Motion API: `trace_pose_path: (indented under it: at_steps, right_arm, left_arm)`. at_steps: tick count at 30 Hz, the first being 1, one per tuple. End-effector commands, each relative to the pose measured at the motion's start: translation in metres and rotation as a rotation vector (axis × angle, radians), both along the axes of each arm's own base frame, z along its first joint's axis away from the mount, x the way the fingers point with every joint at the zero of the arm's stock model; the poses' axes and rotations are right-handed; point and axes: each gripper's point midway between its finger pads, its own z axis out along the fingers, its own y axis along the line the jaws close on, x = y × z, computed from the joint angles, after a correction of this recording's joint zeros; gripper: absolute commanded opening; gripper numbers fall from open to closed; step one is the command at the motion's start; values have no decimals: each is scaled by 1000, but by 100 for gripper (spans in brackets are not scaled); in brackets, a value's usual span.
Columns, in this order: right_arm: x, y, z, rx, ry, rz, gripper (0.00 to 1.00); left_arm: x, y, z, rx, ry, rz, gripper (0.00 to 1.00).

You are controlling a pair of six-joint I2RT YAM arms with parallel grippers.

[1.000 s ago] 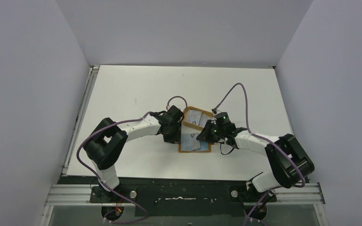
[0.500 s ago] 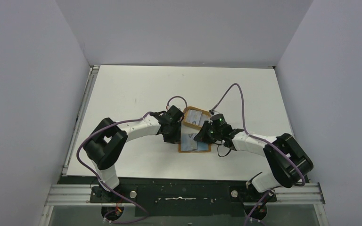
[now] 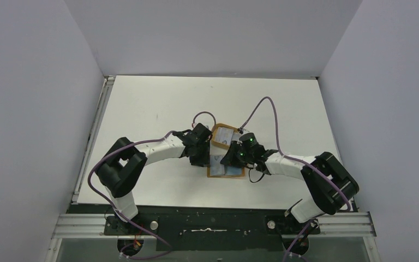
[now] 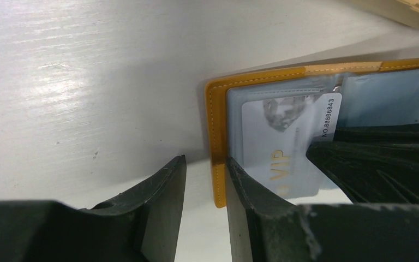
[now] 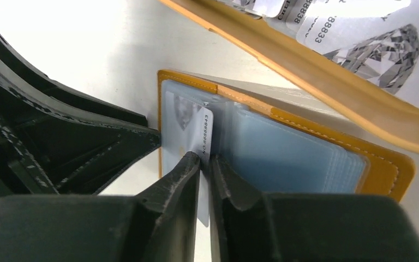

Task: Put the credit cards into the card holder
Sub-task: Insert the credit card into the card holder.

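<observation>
R gripper (image 5: 205,159) has edged in over card holder (image 5: 387,169), clamped on credit card (image 5: 202,128), feeding it into a clear pocket; L gripper (image 4: 204,162), jaws slightly apart, pins holder's edge to keep it flat

White arms (image 3: 158,148), black joints (image 3: 121,170), purple cables (image 3: 265,99)

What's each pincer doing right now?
Left pincer: slightly open, straddling the edge of the card holder, gripping nothing.
Right pincer: closed on a credit card.
</observation>
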Motion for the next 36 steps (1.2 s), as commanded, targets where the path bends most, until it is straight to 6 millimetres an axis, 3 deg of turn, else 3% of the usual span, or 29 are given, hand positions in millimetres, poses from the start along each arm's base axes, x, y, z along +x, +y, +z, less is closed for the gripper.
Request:
trace_pose_path:
  at_steps: [1, 4, 7, 20, 24, 29, 31, 36]
  right_arm:
    - [-2, 5, 8, -12, -36, 43, 19]
    - [-2, 7, 12, -11, -42, 50, 31]
    - [-2, 8, 15, -14, -45, 54, 37]
    - [-6, 36, 30, -12, -64, 137, 39]
    - [-7, 28, 32, -47, -66, 125, 43]
    - [-8, 14, 44, -107, -79, 100, 56]
    - [-8, 10, 51, -120, -89, 91, 65]
    - [-7, 2, 68, -145, -113, 84, 70]
  left_arm:
    - [-20, 0, -23, 8, 70, -15, 31]
    - [-20, 0, -22, 4, 69, -15, 31]
    - [-20, -1, -21, -1, 66, -17, 31]
    - [-19, -6, -14, -44, 46, -19, 30]
    - [-20, -2, -13, -43, 42, -10, 30]
    - [-18, 4, -8, -40, 27, 12, 32]
    - [-16, 7, -4, -39, 19, 20, 35]
    - [-14, 10, 7, -40, 0, 34, 45]
